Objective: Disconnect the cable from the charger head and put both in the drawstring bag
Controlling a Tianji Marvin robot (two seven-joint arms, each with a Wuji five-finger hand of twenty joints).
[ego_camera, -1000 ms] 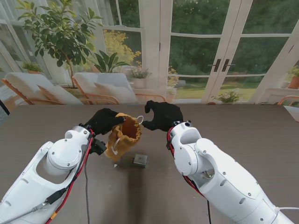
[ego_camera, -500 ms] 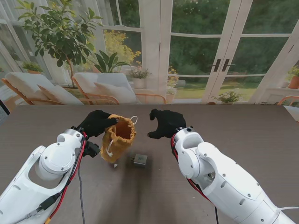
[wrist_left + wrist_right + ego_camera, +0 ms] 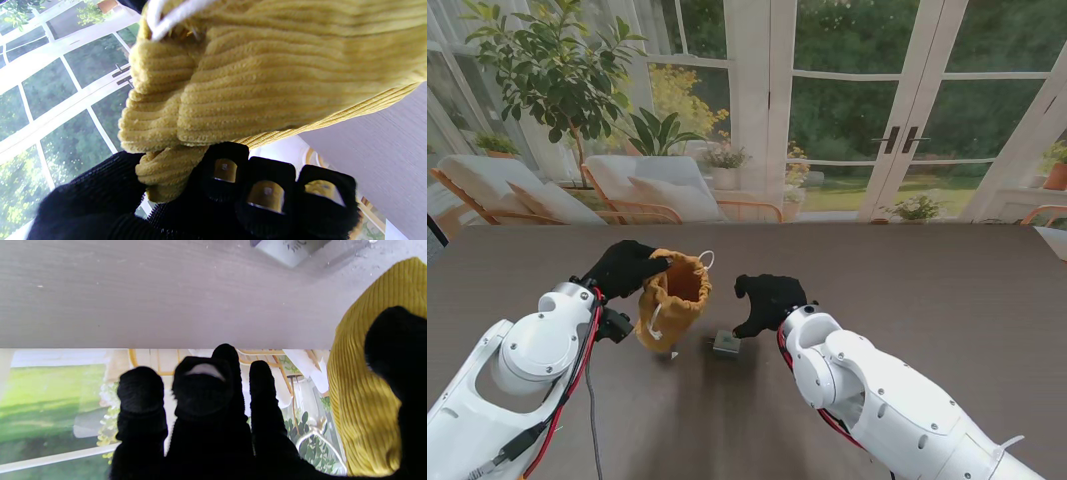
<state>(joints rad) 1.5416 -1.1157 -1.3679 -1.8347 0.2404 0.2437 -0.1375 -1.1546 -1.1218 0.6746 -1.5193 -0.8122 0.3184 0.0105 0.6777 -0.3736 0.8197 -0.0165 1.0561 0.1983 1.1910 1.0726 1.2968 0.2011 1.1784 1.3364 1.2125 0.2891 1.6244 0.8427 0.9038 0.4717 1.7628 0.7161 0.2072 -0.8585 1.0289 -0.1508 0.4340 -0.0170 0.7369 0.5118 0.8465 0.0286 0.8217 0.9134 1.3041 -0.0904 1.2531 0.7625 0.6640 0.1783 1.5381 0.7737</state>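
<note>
The left hand (image 3: 624, 268) pinches the rim of the yellow drawstring bag (image 3: 670, 301), holding it up with its mouth open – its bottom hangs clear of the table (image 3: 947, 280). The right hand (image 3: 765, 302) hovers with fingers spread, holding nothing, just beside the grey charger head (image 3: 726, 344), which lies on the table near the bag

We see two glossy white arms with rounded, bulbous joint housings. Each ends in a five-fingered robot hand, the left robot hand (image 3: 624, 268) and the right robot hand (image 3: 767, 302), both covered in black knit gloves. Red and black cables (image 3: 587, 350) run along the left arm. Small windows in the left fingertips (image 3: 266, 195) show golden pads.
</note>
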